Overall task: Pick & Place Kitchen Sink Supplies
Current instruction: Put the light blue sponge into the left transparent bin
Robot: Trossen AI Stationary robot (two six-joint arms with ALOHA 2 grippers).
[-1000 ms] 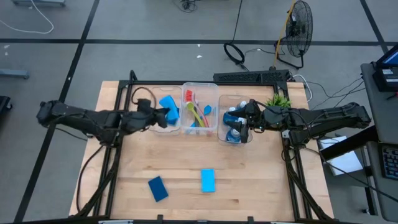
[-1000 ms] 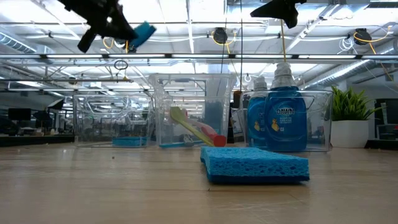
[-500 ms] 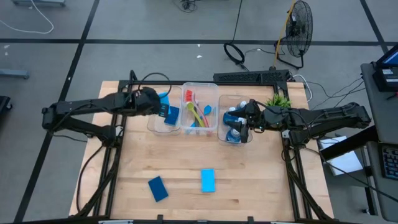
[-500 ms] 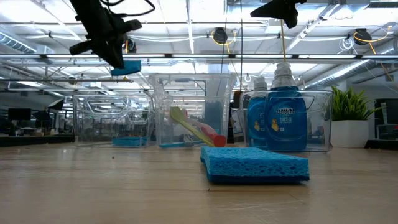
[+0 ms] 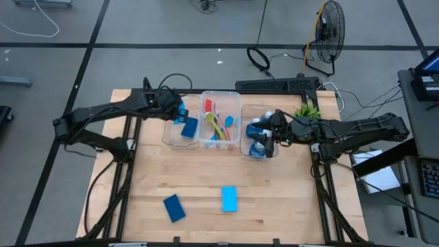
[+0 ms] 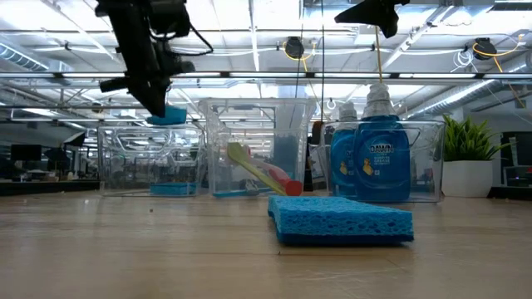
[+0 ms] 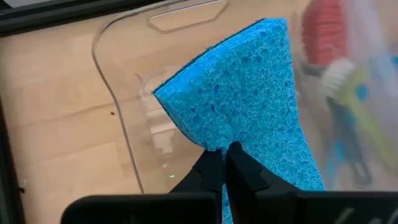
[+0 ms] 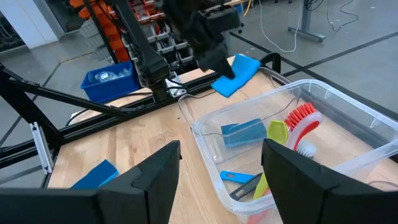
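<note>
My left gripper point(image 5: 180, 113) hangs over the left clear bin point(image 5: 171, 139), shut on a light blue sponge point(image 7: 249, 106), also in the low view point(image 6: 169, 115). Another blue sponge point(image 5: 190, 128) lies inside that bin. The middle bin point(image 5: 221, 96) holds brushes point(image 5: 218, 125). Blue bottles point(image 6: 370, 162) stand in the right bin point(image 5: 245, 152), and my right gripper point(image 5: 269, 130) waits open above them. On the bare table lie a darker sponge point(image 5: 174, 208) and a lighter one point(image 5: 229, 199). My left gripper pinches the sponge's near edge point(image 7: 219, 142) between its two shut fingers point(image 7: 205, 171). The fingers slant steeply down from the table's left side. The sponge sticks out beyond the fingertips, lifted clear above the left bin's opening.
A small green potted plant point(image 5: 306, 110) stands at the far right corner. The near half of the table around the two loose sponges is open wood. The black frame rails point(image 5: 123, 171) run along both table sides.
My left gripper has swung toward the table's far edge and tipped from near level to pointing steeply down, staying shut. The sponge has come down with it, and hangs lower over the left bin. My right arm has kept still.
</note>
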